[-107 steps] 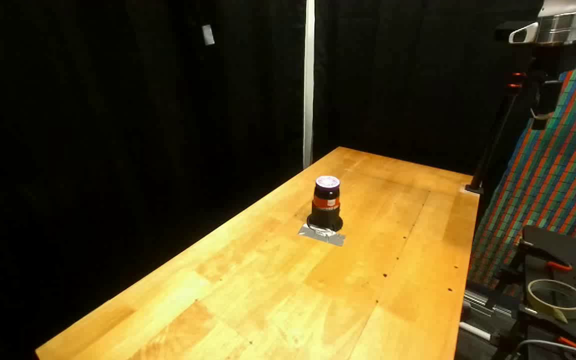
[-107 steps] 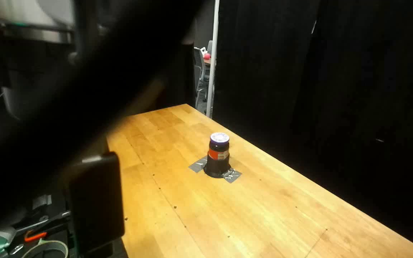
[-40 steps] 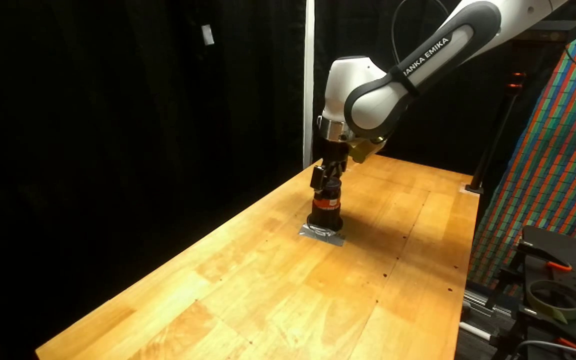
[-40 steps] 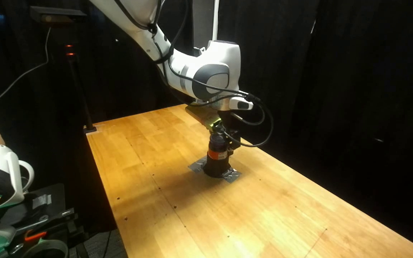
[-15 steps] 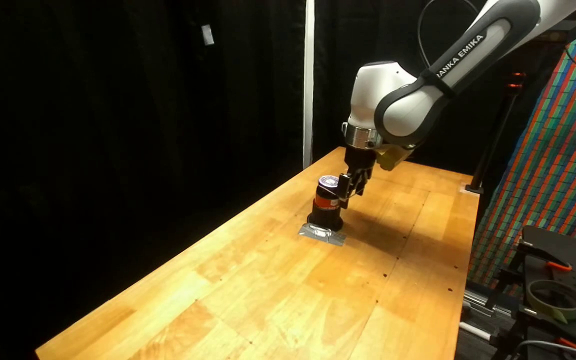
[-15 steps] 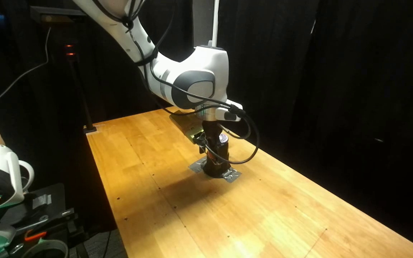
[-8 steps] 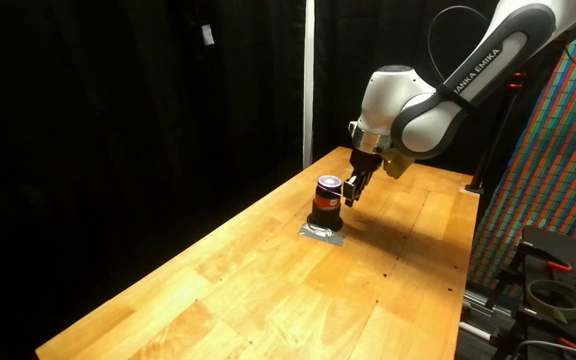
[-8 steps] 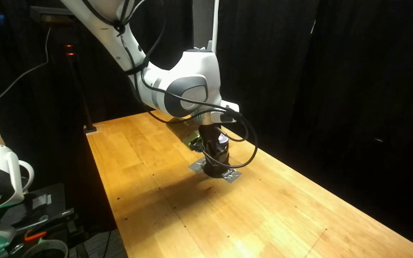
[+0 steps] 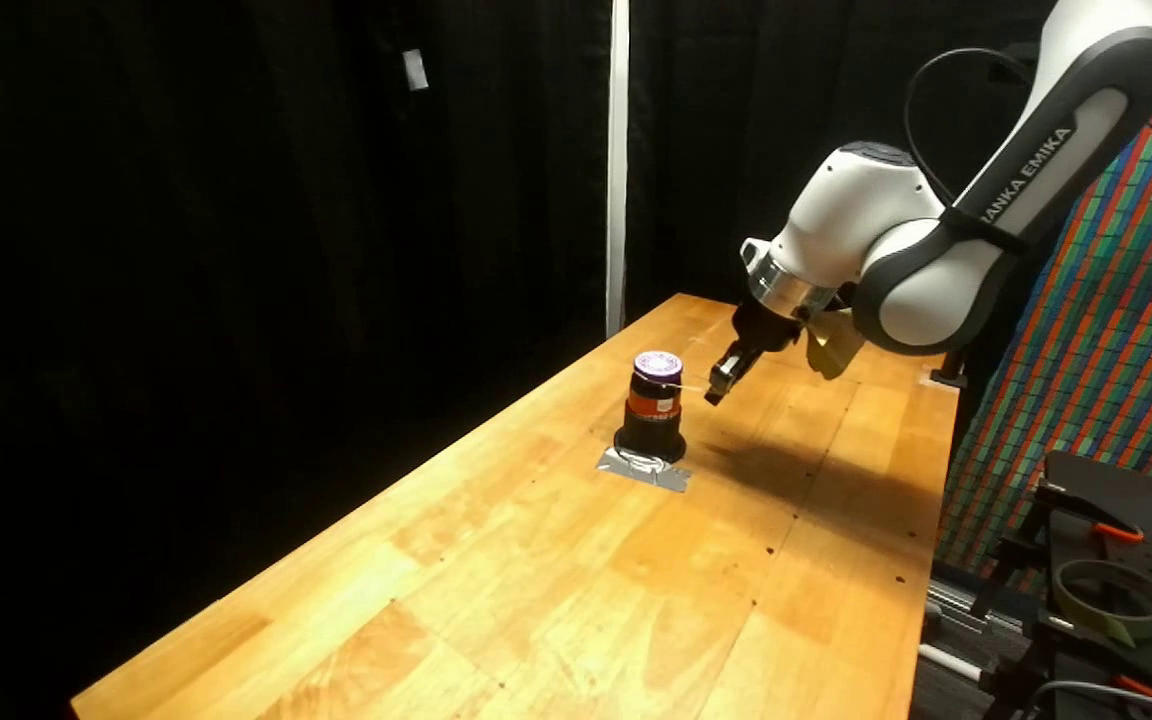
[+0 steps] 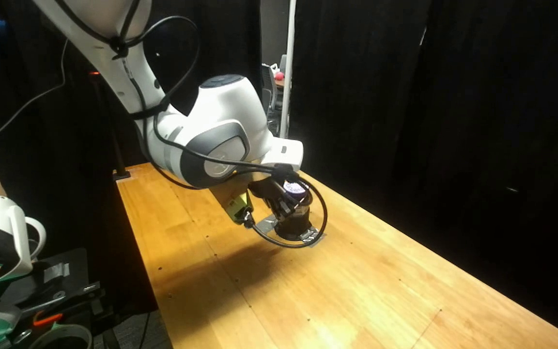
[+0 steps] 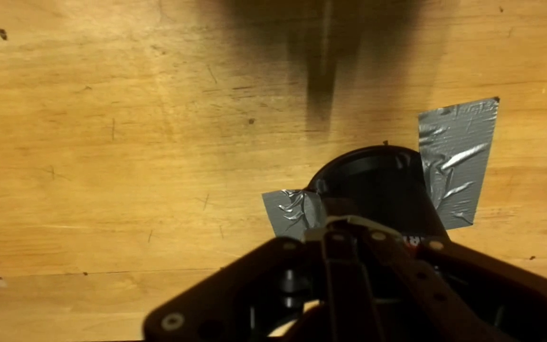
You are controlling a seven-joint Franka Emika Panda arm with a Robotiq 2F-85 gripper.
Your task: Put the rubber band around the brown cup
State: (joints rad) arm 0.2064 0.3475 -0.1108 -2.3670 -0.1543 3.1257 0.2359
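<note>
The brown cup, dark with an orange-red label and a white-and-purple top, stands upright on the table. A pale rubber band crosses its upper part below the lid and stretches sideways to my gripper. The gripper is tilted beside the cup, apart from it, with its fingers together. In the wrist view the rubber band loops over the finger ends, in front of the dark cup base. The band's far side behind the cup is hidden. In an exterior view the gripper overlaps the cup.
Grey tape fixes the cup's base to the wooden table. A black cable loops from the wrist close to the cup. Beyond the table edge, a side cart carries a tape roll. Black curtains border the table.
The gripper's fingers have come together over the last second. The hand has pulled away from the cup and tilted, and the band now spans the gap. The cup has not moved.
</note>
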